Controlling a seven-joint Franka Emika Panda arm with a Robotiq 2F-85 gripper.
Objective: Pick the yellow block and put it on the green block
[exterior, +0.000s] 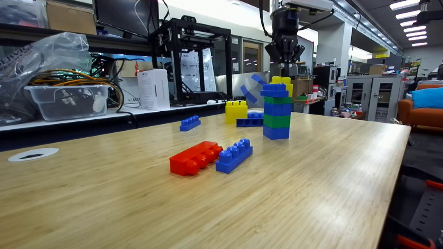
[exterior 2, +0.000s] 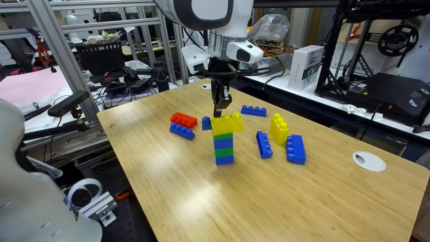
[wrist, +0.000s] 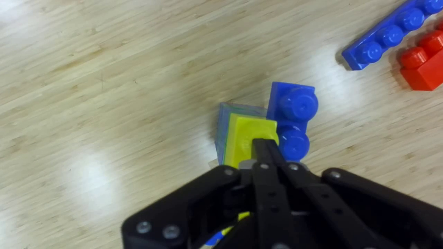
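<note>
The low yellow block (exterior 2: 225,126) sits studs up on top of a tower of blue and green bricks and overhangs it. It rests over the upper green layer. The tower shows two green layers, the upper green block (exterior 2: 223,136) and a lower green block (exterior 2: 223,152), also seen in an exterior view (exterior: 277,121). A blue brick (wrist: 299,103) lies beside the yellow block at the top. My gripper (wrist: 265,141) is shut with nothing visible between its fingertips. It points down at the yellow block (wrist: 238,135). I cannot tell whether the tips touch it.
A red brick (exterior 2: 184,119) and a blue brick (exterior 2: 181,130) lie to one side of the tower. A taller yellow brick (exterior 2: 279,129) and two blue bricks (exterior 2: 264,145) (exterior 2: 296,149) stand on the other side. Another blue brick (exterior 2: 254,111) lies behind.
</note>
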